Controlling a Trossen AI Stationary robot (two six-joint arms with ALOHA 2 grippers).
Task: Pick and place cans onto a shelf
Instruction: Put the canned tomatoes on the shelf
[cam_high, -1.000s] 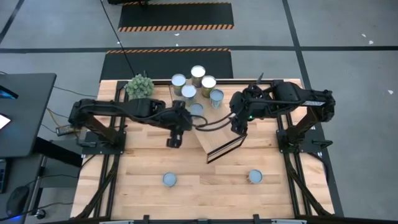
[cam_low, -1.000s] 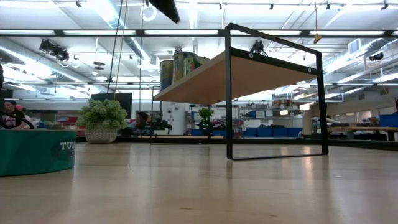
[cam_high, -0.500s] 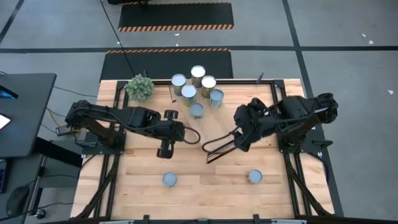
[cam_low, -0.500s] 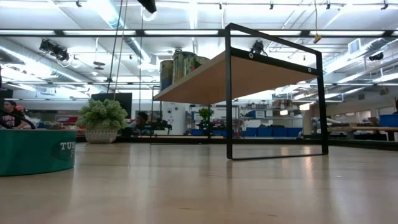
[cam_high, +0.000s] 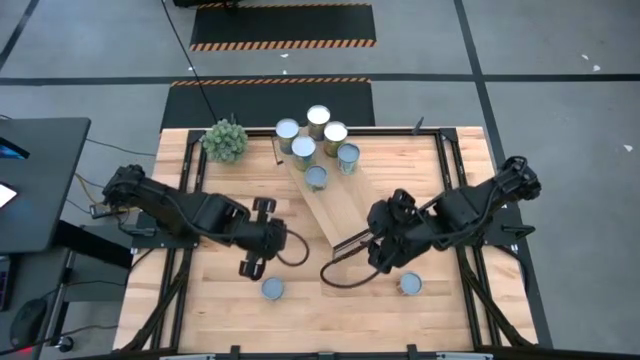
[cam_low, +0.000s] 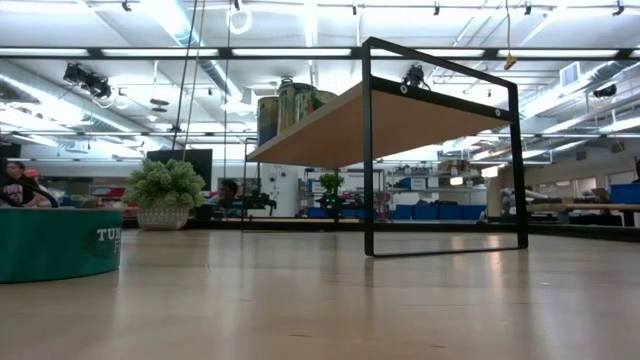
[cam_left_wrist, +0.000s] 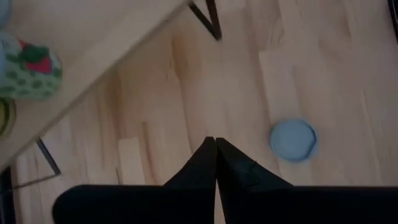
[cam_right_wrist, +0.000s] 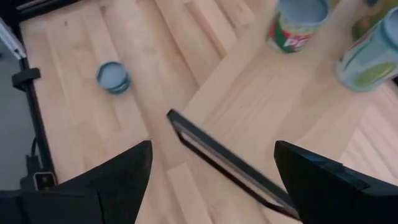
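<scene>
Left jaws (cam_high: 251, 266): clenched, nothing held, high above the bench, off to the side of a loose can (cam_high: 272, 289).
Right jaws (cam_high: 383, 258): released, by the shelf (cam_high: 335, 205) end.
High: six cans (cam_high: 318, 142) on shelf; another can (cam_high: 409, 284) near right arm.
Low: shelf (cam_low: 400, 115) raised, teal can (cam_low: 55, 242) close.
Left wrist: blue-topped can (cam_left_wrist: 293, 139) beside fingers (cam_left_wrist: 202, 165).
Right wrist: teal can (cam_right_wrist: 112, 76) beyond shelf frame.
</scene>
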